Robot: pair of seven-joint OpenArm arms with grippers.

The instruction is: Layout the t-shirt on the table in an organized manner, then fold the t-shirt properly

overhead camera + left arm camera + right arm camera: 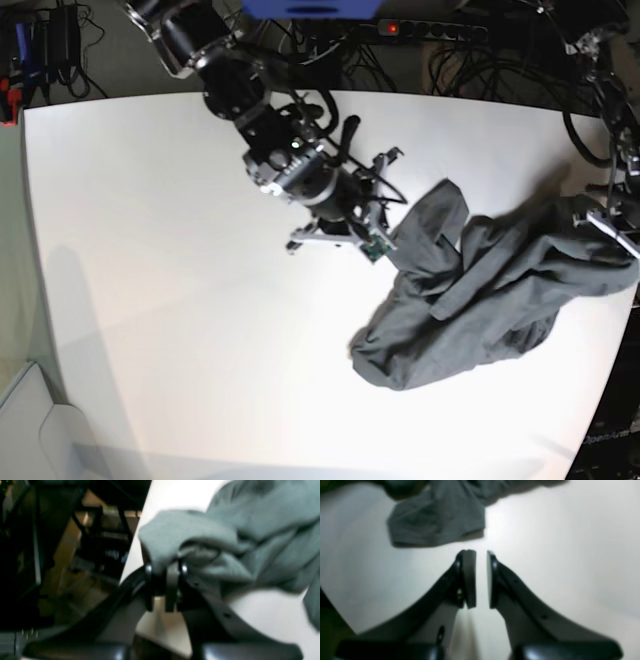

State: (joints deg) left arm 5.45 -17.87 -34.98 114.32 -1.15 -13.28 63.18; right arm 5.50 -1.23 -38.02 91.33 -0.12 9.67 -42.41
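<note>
**Spreading the bunched shirt**

My left pincer point(166, 570) is clamped on the t-shirt point(470, 300), crumpled at the worktop's point(150, 250) right. My right pincer point(481, 555), slightly parted, holds nothing. I'd grab the nearby edge, then pull apart evenly.

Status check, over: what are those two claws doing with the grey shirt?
Left gripper clamped on t-shirt at table edge. Right gripper slightly open, empty. Shirt crumpled. Nothing in the way.

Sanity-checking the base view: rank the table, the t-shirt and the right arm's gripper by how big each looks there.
1. The table, filling most of the view.
2. The t-shirt, crumpled at the table's edge.
3. The right gripper, smallest, though raised nearer the camera, so it looks bigger than it is.
</note>
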